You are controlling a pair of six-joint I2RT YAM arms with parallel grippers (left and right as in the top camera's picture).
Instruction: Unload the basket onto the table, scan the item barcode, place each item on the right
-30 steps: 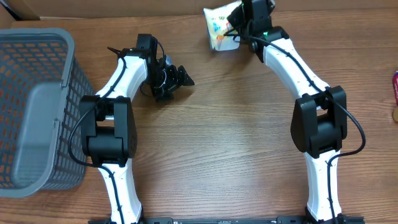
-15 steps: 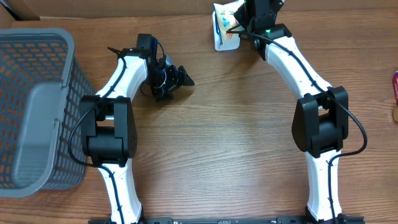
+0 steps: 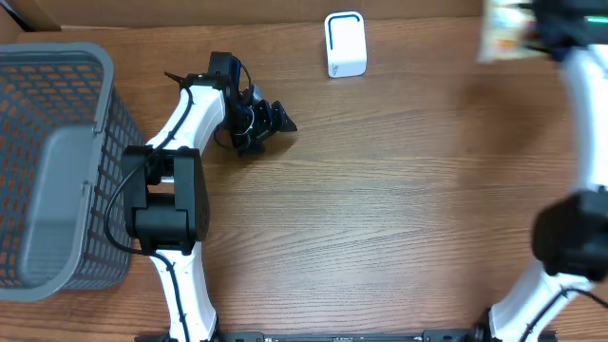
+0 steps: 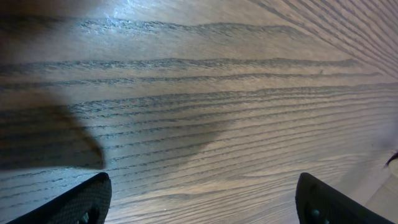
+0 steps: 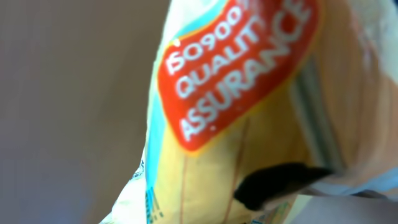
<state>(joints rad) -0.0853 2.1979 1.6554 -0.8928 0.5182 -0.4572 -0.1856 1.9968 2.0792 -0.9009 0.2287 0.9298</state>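
The packet hangs in the right end effector, up at the far right of the table. Both arm and packet are blurred from overhead. The jaws are pinched tight on the packet. In the wrist view it fills the picture: yellow wrapper, a red quality-assurance badge, and a dark finger showing at its lower edge.

The scanner stands at the far middle of the table, well apart from the packet and to the left of the right end effector. That gap is widening, I'd say: the packet is travelling right along the far edge, away from it. I cannot tell the packet's long axis through the blur, nor find a barcode with any certainty.

The left end effector lies just off the table beside the scanner's near-left, closer to it than the right one. Its jaws stand wide with nothing between them, only wood grain beneath. A grey basket sits at the far left.
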